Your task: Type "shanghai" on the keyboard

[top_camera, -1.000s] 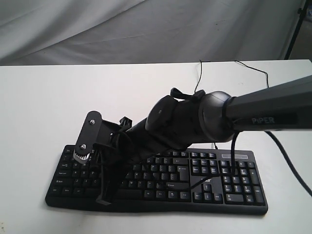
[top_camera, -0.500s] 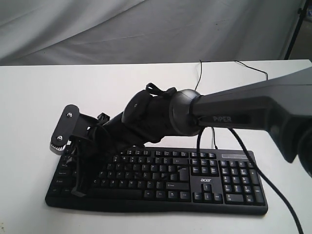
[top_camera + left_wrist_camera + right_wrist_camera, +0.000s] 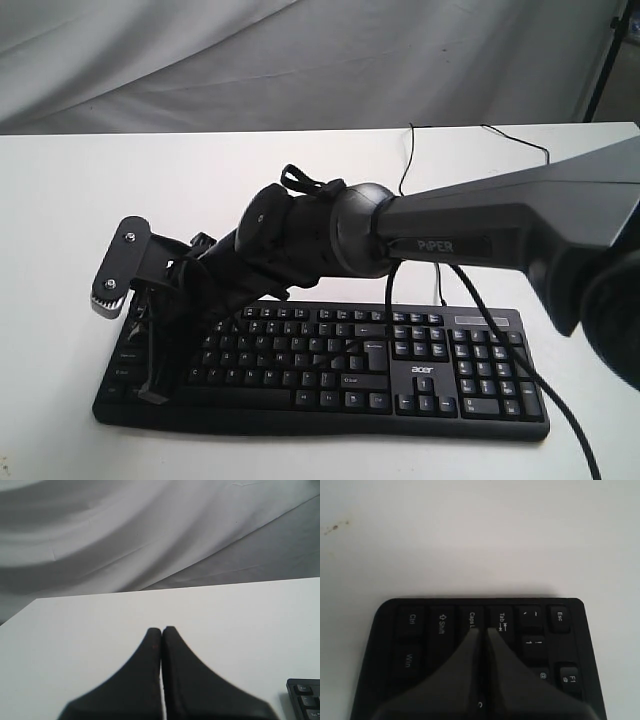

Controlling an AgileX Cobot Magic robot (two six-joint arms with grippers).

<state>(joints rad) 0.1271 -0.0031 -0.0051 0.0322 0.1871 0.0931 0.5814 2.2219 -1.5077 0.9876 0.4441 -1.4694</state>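
Over matte keyboard — tapered right gripper

The left pincer, fingers pressed together, hangs over the white desk. A keyboard corner lies well apart from it; draped cloth hangs far beyond.

keyboard: 1 | table: 1 | grippers: 2 (left gripper, right gripper)
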